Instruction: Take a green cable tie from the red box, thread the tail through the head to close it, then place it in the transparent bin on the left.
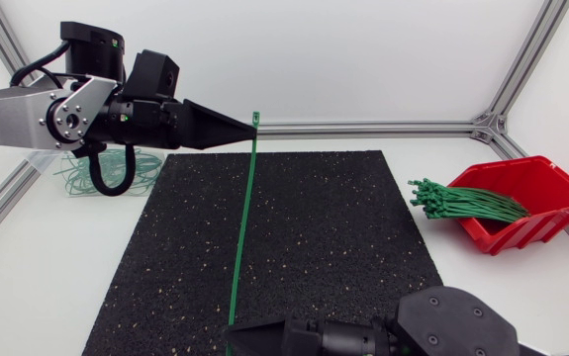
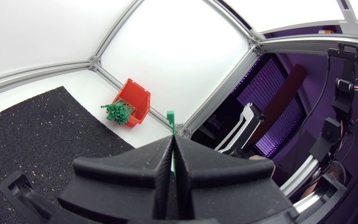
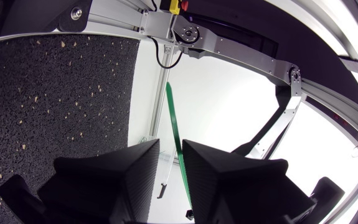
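A white table [image 1: 56, 287] carries everything. A black speckled mat [image 1: 314, 237] lies flat on its middle, running from the far side to the near edge. On the right, just off the mat, sits the red box [image 1: 546, 198], tilted, with a bundle of green cable ties [image 1: 462, 203] sticking out leftward. At the far left stands the transparent bin [image 1: 42, 163], faint, holding looped green ties [image 1: 76, 180].
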Motion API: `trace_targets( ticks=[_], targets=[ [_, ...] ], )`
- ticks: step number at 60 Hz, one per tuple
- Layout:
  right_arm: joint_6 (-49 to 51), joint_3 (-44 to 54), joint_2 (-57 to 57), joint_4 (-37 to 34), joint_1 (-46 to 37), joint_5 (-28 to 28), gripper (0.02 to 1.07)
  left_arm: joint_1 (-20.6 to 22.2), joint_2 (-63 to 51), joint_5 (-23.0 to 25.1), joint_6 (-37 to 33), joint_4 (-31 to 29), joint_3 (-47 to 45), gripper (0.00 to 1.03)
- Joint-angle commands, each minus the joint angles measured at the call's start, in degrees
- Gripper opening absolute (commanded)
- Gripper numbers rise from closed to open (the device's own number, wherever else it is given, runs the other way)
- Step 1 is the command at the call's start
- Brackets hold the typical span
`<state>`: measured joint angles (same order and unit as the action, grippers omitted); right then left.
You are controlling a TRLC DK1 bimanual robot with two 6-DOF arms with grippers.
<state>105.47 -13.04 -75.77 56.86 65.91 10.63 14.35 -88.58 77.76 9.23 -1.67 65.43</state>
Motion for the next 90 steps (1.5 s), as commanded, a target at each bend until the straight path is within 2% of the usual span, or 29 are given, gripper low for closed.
trace_targets(
  ticks=[1, 28, 40, 47, 57, 74, 76, 80, 90],
  targets=[
    [-0.2, -0.7, 0.0, 0.8, 0.4, -0.4, 0.26, -0.6, -0.6, 0.8, 0.6, -0.1, 2.0, 0.04],
    [0.0, -0.4, 0.4, 0.8, 1.2, -0.5, 0.21, -0.5, -0.6, 0.8, 0.6, -0.2, 2.1, 0.03],
    [-0.2, -0.2, 0.5, 0.8, 1.7, -0.2, 0.08, -0.4, -0.6, 0.8, 0.6, -0.3, 2.0, 0.04],
    [-1.1, -1.1, -0.2, 0.9, 1.2, -0.4, 0.08, -0.4, -0.4, 0.8, 0.4, -0.2, 1.5, 0.04],
    [-10.4, -4.2, -0.6, 0.2, -0.6, -1.2, 0.08, -0.3, 0.5, 0.8, -0.1, -0.2, 0.6, 0.04],
    [-35.2, -10.1, -4.1, -3.6, -5.3, -4.4, 0.08, 0.6, 3.4, 0.2, -0.8, 0.0, -1.0, 0.04],
    [-39.0, -11.0, -4.0, -5.4, -5.9, -4.8, 0.08, 0.6, 3.8, -0.1, -1.1, 0.0, -1.3, 0.04],
    [-47.4, -14.3, -2.9, -14.1, -7.8, -3.5, 0.08, 0.9, 4.6, -0.5, -1.6, 0.0, -2.1, 0.04],
    [-63.8, -23.3, 0.1, -36.0, -14.7, 9.2, 0.08, 2.4, 7.6, -3.5, -3.6, 0.2, -4.7, 0.04]
  ],
)
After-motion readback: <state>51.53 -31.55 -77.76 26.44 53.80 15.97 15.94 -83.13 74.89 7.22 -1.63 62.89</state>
